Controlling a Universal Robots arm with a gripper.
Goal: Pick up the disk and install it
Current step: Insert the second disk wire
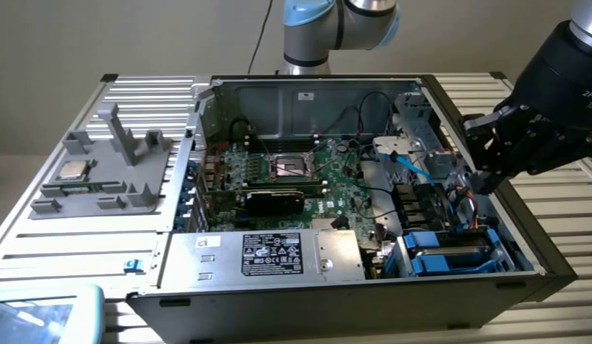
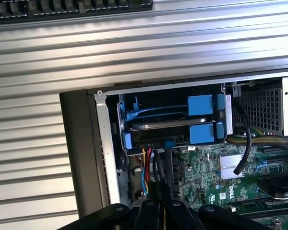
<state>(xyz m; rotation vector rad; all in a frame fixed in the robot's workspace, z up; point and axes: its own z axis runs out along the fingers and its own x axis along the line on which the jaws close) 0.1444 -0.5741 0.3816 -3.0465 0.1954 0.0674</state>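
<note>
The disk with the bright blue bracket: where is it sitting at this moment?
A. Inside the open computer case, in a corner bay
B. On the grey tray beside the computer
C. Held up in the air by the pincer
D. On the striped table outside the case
A: the disk in its blue bracket lies within the open computer case, in the corner bay, while the pincer hovers above with nothing in it.

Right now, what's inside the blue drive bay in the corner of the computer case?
The disk sits in the blue drive bay, edge-on between blue bracket tabs, with cables plugged in beside it. Its label and most of its body are hidden by the bay.
</note>
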